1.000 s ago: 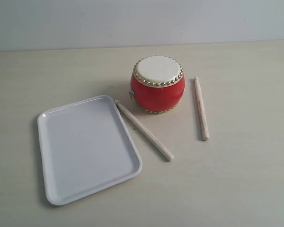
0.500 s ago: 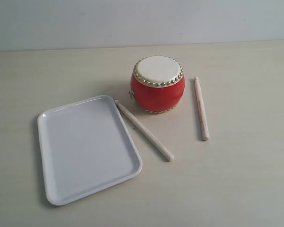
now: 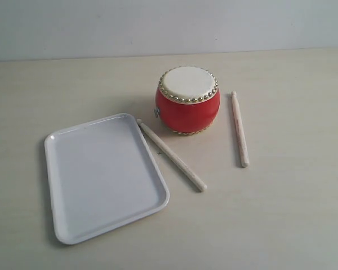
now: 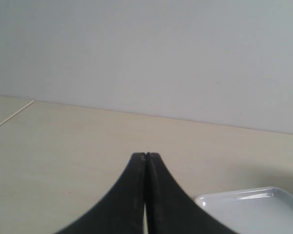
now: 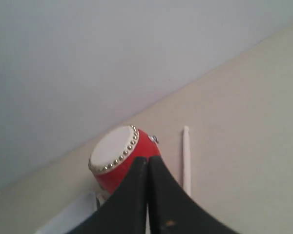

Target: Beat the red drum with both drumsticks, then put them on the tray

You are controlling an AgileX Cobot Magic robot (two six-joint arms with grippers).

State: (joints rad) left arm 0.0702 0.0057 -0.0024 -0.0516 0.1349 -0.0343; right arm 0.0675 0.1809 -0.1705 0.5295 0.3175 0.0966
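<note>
Red drum point(image 3: 187, 100) sat upper centre of the exterior frame, tray point(image 3: 104, 179) lower left, one drumstick point(image 3: 170, 154) lying between them, other drumstick point(image 3: 239, 129) right of the drum; nothing moved since a second ago. Only the wrist views showed my left gripper point(image 4: 145, 156) and right gripper point(image 5: 147, 158), both pressed together, empty.

Left gripper point(image 4: 145, 157), two black fingers point(image 4: 129, 195) tapering to a point, jaws pressed flush together, only a hairline seam between them, empty, right gripper point(image 5: 147, 160), same black tapered fingers point(image 5: 132, 195), jaws likewise closed tip to tip, empty
</note>
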